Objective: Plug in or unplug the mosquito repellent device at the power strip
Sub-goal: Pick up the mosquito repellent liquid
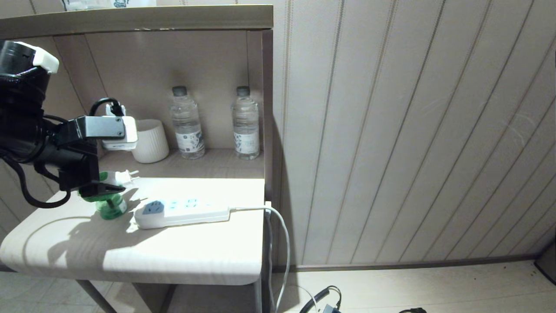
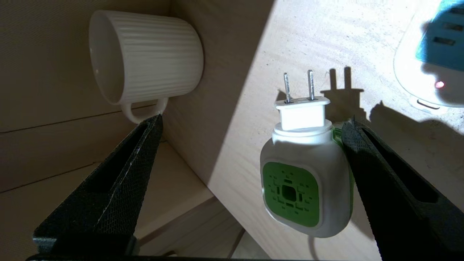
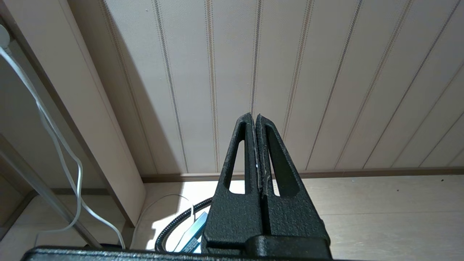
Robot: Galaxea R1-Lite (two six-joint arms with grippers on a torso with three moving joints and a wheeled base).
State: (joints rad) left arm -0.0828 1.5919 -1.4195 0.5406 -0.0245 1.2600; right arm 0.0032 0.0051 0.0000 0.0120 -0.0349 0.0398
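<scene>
The wall (image 1: 412, 130) of pale striped panels fills the right of the head view, with the floor (image 1: 434, 287) below it; at the left stands a wooden unit whose tabletop (image 1: 173, 256) is half in bright light, with a recessed shelf (image 1: 204, 163) behind it; the left arm (image 1: 39, 134), black, reaches in from the left edge over the tabletop's left end; the strip (image 1: 182, 212) lies flat near the middle of the tabletop, its cable (image 1: 282, 243) running off the right edge and down toward the floor; on the shelf two bottles (image 1: 186, 124) stand upright side by side, and a ribbed white cup (image 1: 150, 141) stands to their left; the device (image 1: 110, 193) sits on the tabletop just left of the strip's near end, apart from it and not plugged in, green bottle down, its prongs (image 2: 299, 86) bare and pointing right, along the shelf's front edge; the left gripper (image 2: 253, 123) hangs over the device with its jaws wide open, one finger (image 2: 391, 188) right beside the device's side, contact not clear, the other well clear of it toward the cup; nothing is held; the right gripper (image 3: 253, 117) hangs low facing the wall and floor, jaws closed together on nothing
</scene>
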